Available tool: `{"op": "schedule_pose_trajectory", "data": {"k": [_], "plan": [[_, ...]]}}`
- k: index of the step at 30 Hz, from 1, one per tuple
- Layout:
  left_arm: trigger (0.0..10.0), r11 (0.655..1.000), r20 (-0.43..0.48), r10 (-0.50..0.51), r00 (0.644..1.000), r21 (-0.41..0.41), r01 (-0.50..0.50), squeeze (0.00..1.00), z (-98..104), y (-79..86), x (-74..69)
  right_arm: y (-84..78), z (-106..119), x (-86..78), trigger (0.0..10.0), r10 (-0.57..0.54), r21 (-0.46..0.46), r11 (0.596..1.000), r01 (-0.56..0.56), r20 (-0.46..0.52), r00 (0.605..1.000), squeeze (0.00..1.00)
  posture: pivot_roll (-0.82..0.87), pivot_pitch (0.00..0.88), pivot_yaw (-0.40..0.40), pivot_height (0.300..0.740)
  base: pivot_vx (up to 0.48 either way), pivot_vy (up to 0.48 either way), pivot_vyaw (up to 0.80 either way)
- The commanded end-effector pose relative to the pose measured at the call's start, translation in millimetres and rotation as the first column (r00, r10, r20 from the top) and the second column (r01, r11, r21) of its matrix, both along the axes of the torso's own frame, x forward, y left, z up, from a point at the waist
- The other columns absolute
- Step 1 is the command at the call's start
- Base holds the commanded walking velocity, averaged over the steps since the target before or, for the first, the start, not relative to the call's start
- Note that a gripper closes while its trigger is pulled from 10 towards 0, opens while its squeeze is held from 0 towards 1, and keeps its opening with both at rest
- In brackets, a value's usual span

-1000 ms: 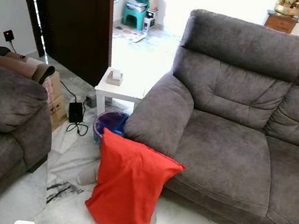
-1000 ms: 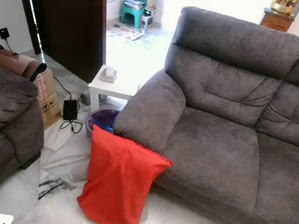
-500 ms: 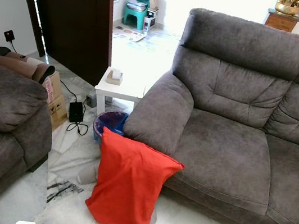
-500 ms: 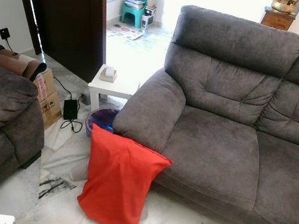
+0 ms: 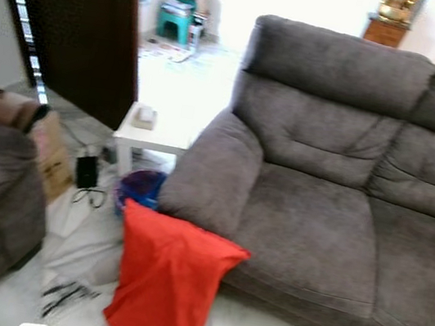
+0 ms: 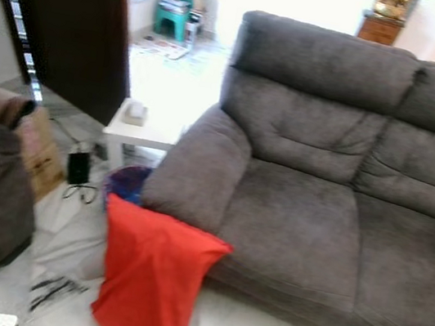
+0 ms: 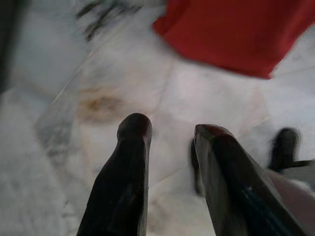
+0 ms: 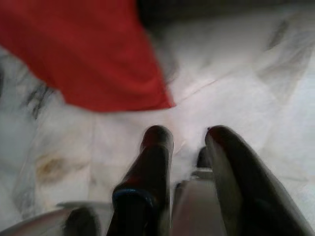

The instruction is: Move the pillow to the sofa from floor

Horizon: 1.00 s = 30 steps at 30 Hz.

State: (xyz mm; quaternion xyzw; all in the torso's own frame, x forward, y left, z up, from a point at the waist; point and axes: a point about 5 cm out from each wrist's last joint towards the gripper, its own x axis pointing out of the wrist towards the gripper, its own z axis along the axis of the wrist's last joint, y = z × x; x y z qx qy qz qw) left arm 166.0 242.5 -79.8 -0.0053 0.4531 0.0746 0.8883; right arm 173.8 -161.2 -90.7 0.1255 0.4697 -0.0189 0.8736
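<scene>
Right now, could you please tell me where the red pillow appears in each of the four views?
Left eye view: red pillow at lower centre-left, leaning on the sofa armrest.
Right eye view: lower left of centre, under the same armrest.
Left wrist view: along the upper right edge.
Right wrist view: upper left.
Shared landmark: the marble floor.

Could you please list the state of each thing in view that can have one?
Red pillow: on the floor, upright, leaning against the sofa's armrest.
Sofa: seat bare, no pillow on it.
Dark door: open.
Left gripper: open, above the marble floor, holding nothing.
Right gripper: open, holding nothing, near the pillow's corner.
</scene>
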Motion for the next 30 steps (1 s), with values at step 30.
{"op": "schedule_pose_trajectory", "data": {"k": [30], "plan": [[10.0,0.997,0.156,-0.025,0.988,0.074,0.014,0.00,26,14.3,38.7,4.3,6,7.8,10.0,-0.041,0.039,0.999,0.037,0.107,0.993,0.00,0.13,0.000,0.002,0.740,0.117,0.000,0.47]]}}
